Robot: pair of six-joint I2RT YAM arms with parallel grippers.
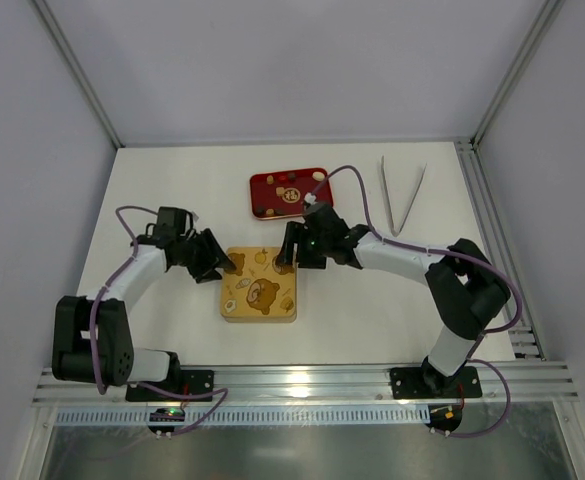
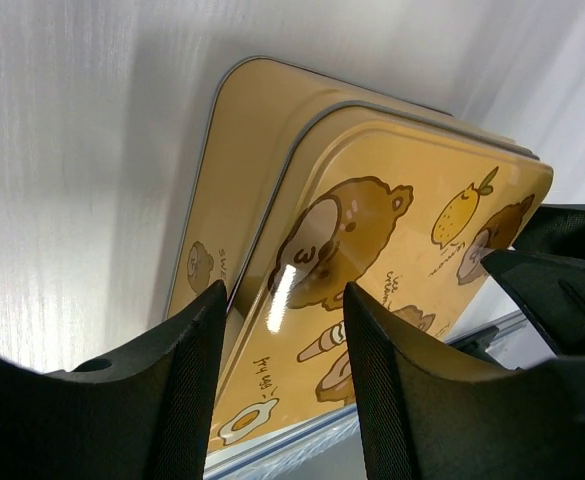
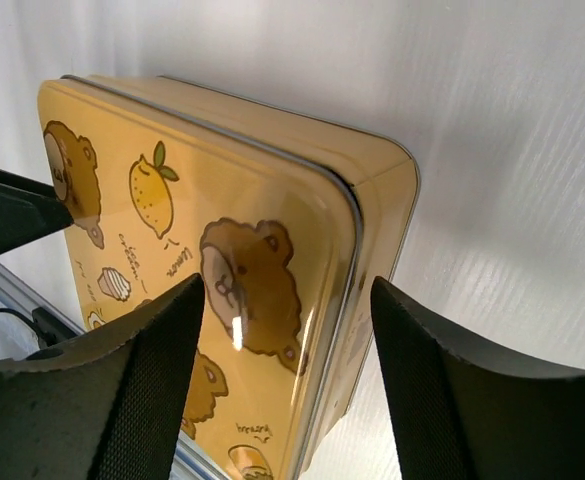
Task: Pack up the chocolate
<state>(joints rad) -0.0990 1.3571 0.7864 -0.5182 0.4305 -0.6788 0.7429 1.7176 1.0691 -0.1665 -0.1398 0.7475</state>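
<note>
The chocolate (image 1: 292, 190) shows as small brown and cream pieces in the red tray (image 1: 258, 184) at the back of the table. The gold square box (image 1: 260, 292) lies in front of it with its bear-printed lid on, so its inside is hidden. My left gripper (image 1: 226, 267) is open at the box's far left corner, its fingers over the lid's edge (image 2: 284, 295). My right gripper (image 1: 285, 258) is open at the far right corner, its fingers either side of that corner (image 3: 287, 285). The box fills both wrist views (image 2: 372, 180) (image 3: 272, 180).
A pair of metal tweezers (image 1: 402, 195) lies at the back right. White walls enclose the table on three sides. An aluminium rail (image 1: 292, 380) runs along the near edge by the arm bases.
</note>
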